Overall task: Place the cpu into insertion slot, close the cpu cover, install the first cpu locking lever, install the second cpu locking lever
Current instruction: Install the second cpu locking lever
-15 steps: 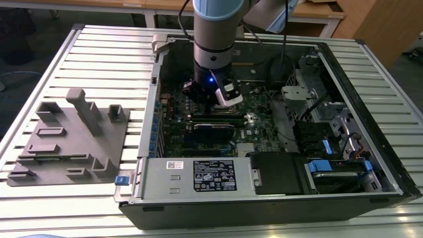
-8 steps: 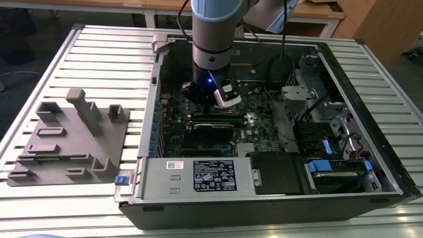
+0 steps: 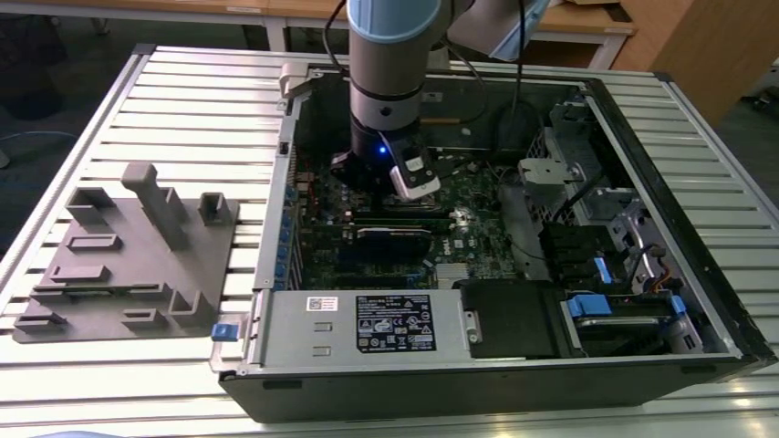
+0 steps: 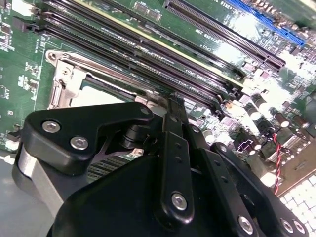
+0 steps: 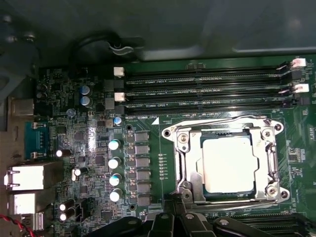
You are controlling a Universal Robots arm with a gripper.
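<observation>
Silver-topped, the cpu (image 5: 229, 164) sits in the insertion slot (image 5: 266, 163) under the cpu cover (image 5: 185, 163); thin, stiff, fragile, edge-held only. My tool (image 5: 174, 200) is closed, empty, beside it.

A slatted metal table (image 3: 182, 100) is seen carrying an open computer case (image 3: 487, 365). Beside the case, toward the exterior view's left, a grey fixture plate (image 3: 128, 265) is laid flat on the slats.

Cpu (image 5: 228, 164): pale silver square, seated flat in insertion slot (image 5: 195, 177). Cpu cover (image 5: 185, 148): silver frame, lying closed around the chip, on the green motherboard (image 5: 148, 163) beside long memory slots (image 5: 207, 91).
</observation>
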